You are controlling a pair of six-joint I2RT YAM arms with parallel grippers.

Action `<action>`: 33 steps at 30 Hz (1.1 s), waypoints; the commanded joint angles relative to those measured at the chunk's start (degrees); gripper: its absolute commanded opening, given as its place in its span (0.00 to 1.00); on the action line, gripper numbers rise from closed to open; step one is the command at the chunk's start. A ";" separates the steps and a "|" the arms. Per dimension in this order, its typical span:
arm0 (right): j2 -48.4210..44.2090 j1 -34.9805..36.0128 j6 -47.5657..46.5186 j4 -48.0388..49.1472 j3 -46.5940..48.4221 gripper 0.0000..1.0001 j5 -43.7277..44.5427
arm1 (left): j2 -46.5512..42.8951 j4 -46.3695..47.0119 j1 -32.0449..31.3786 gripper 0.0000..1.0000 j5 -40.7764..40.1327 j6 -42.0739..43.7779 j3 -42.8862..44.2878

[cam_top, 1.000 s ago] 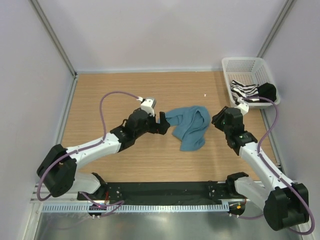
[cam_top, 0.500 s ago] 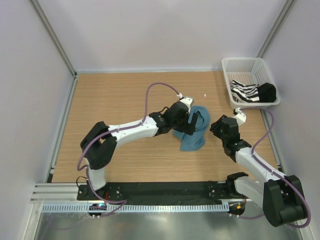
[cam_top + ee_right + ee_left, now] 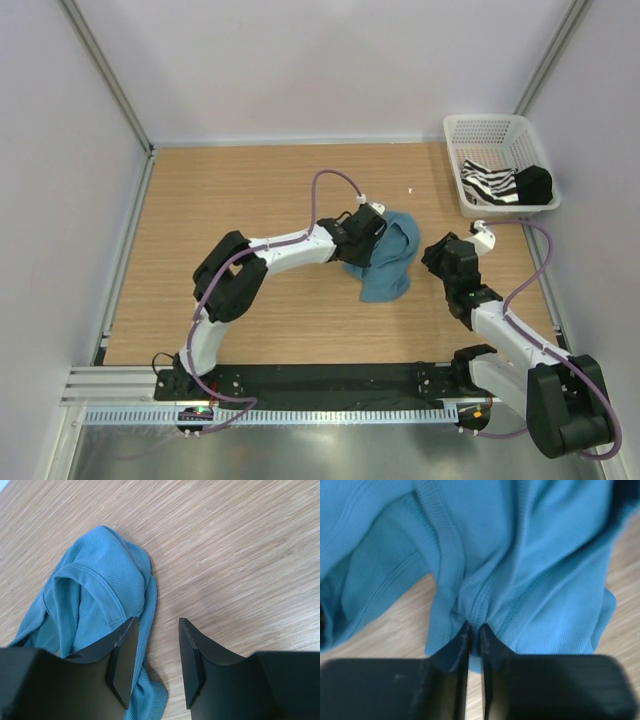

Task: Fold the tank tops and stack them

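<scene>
Wooden bench (image 3: 230,190) carries your crumpled teal tank top (image 3: 392,268) mid-surface; the striped tank top (image 3: 488,183) lies in the basket (image 3: 470,130). Your left claw (image 3: 474,630) pinches a thin bunched fold, which may slip or drag extra layers. Your right claw (image 3: 156,626) hangs half-open, empty, just beside the cloth.

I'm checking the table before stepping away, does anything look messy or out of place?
The teal tank top lies crumpled mid-table, one fold pinched in the left gripper. The striped tank top sits bunched in the white basket, not stacked. Nothing looks spilled or damaged.
</scene>
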 commanded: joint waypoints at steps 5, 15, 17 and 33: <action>1.60 0.06 -1.12 5.76 0.18 0.44 -2.70 | -15.56 3.41 8.26 0.00 0.98 -1.80 -12.26; 13.63 3.30 -5.77 14.11 3.07 0.45 -20.28 | -46.11 18.80 32.52 0.08 -7.77 -12.01 -44.54; 16.26 5.84 -6.48 14.56 4.38 0.48 -21.51 | -46.82 18.01 33.59 0.26 -9.56 -10.26 -44.82; 17.60 11.83 -9.12 11.05 7.56 0.53 -19.06 | -48.39 18.98 27.71 0.58 3.77 -11.56 -48.42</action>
